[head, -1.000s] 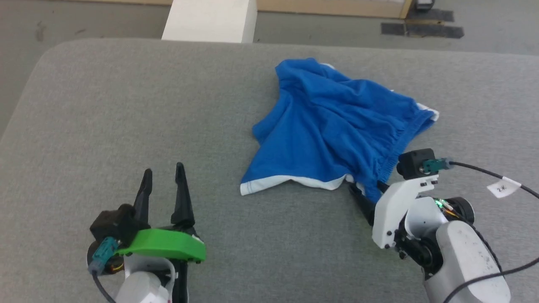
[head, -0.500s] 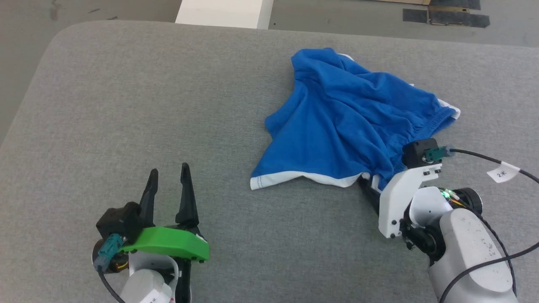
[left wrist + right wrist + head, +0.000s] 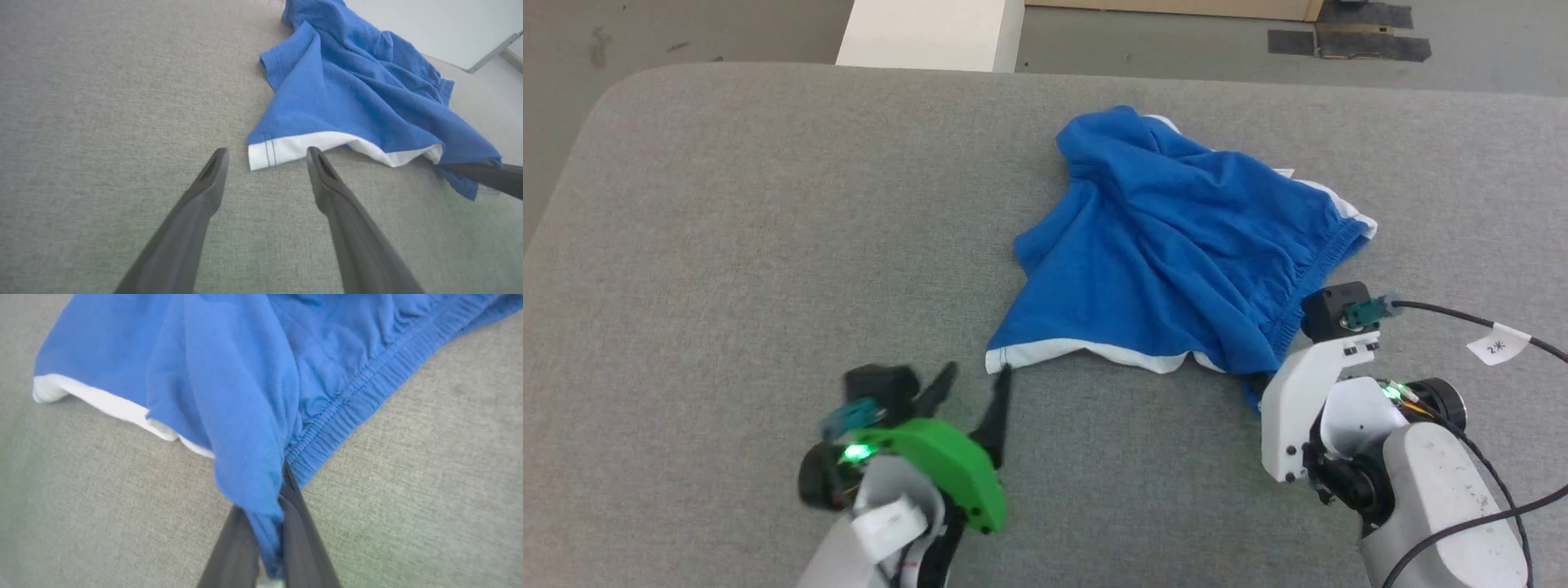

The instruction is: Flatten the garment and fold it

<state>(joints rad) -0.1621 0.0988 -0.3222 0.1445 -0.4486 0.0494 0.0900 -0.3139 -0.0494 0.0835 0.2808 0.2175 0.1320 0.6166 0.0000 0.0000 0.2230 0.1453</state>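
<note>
The bright blue shorts (image 3: 1176, 253) lie crumpled on the grey padded table (image 3: 768, 229), right of centre. Their white hem (image 3: 1086, 353) faces me and the gathered waistband (image 3: 1319, 269) runs along the right side. My left gripper (image 3: 977, 376) is open just short of the hem's left corner. In the left wrist view that white corner (image 3: 278, 149) sits just beyond my spread left gripper (image 3: 266, 152). My right gripper (image 3: 1255, 385) is shut on the shorts by the waistband's near end. The right wrist view shows my right gripper (image 3: 267, 526) pinching a blue fold beside the waistband (image 3: 351, 412).
A white block (image 3: 927, 33) stands on the floor past the table's far edge, and dark tape patches (image 3: 1347, 41) mark the floor at the back right. A cable with a white tag (image 3: 1494, 345) trails from my right wrist. Bare grey table spreads across the left half.
My left gripper has swung right and down, to the white hem corner. The right gripper has closed on the shorts. The head camera has shifted a little.
</note>
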